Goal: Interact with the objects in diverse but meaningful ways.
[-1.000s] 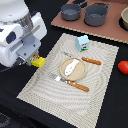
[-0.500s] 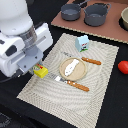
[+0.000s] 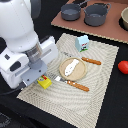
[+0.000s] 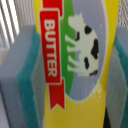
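While the arm is hanging over the mat's near corner, the scene is reading like this:

gripper point(image 3: 44, 79): jaws pinching the box, one teal-and-grey pad point(image 4: 22, 80) pressing each long side.
box point(image 3: 45, 81): yellow, sitting at the mat's point(image 3: 100, 60) edge toward the exterior view's left; wrist view is showing its face point(image 4: 75, 50) with a red BUTTER ribbon and a cow. Cannot tell whether it is touching the mat or lifted.
fish point(image 3: 71, 66): white, lying across the plate point(image 3: 81, 73), mid-mat.
carton point(image 3: 82, 43): standing upright on the mat, beyond the plate.
tomato point(image 3: 123, 66): red, lying off the mat at the exterior view's right edge.
cutlery: one orange handle point(image 3: 91, 61) lying beside the plate on each of two sides.
pots point(image 3: 96, 13): two grey ones sitting on a brown board, well apart from the mat.
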